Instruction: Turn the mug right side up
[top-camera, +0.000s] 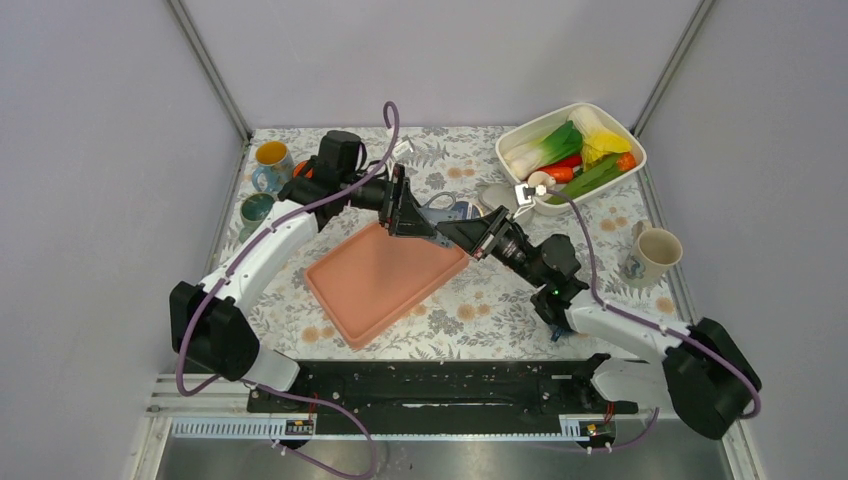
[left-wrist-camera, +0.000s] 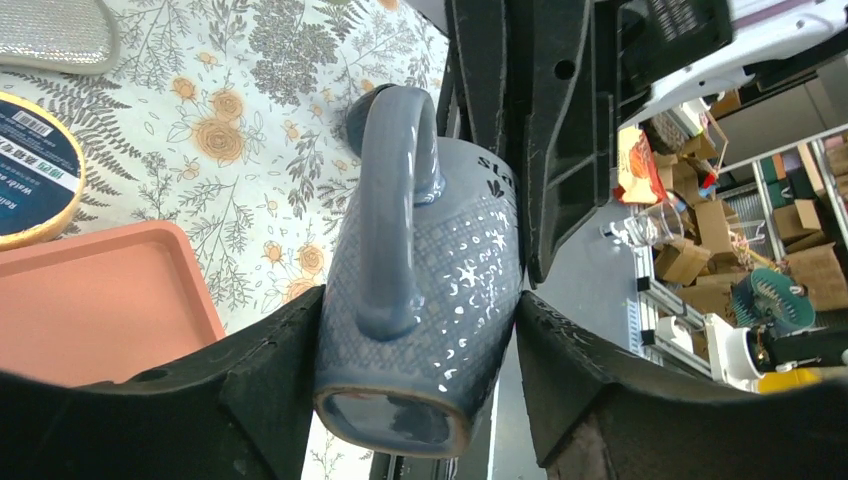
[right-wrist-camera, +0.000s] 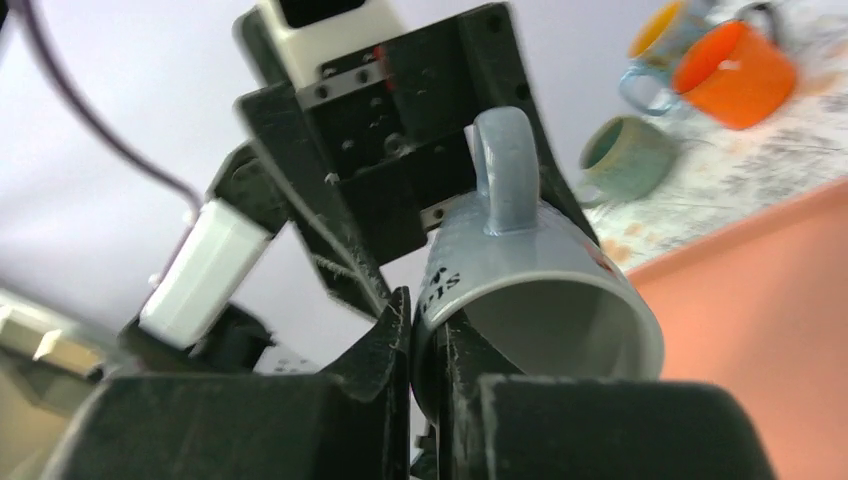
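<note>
Floral-patterned table (top-camera: 480, 310) stands inside plain grey walls, with a pink tray (top-camera: 385, 280) near its middle. Both arms reach inward and meet above the tray's far edge, where the blue mug (left-wrist-camera: 420, 290) lies on its side, held off the surface. The left gripper (left-wrist-camera: 420, 325) clamps the mug's body between spread fingers, and the right gripper (right-wrist-camera: 425, 345) pinches the rim wall, its fingers almost together. A white bin of vegetables (top-camera: 572, 150) sits beyond the tray's far right corner, and a beige mug (top-camera: 655, 252) stands to the tray's right.

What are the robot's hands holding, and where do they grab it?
Both hold the blue mug. The left gripper clamps its body from both sides. The right gripper pinches the wall at its rim.
</note>
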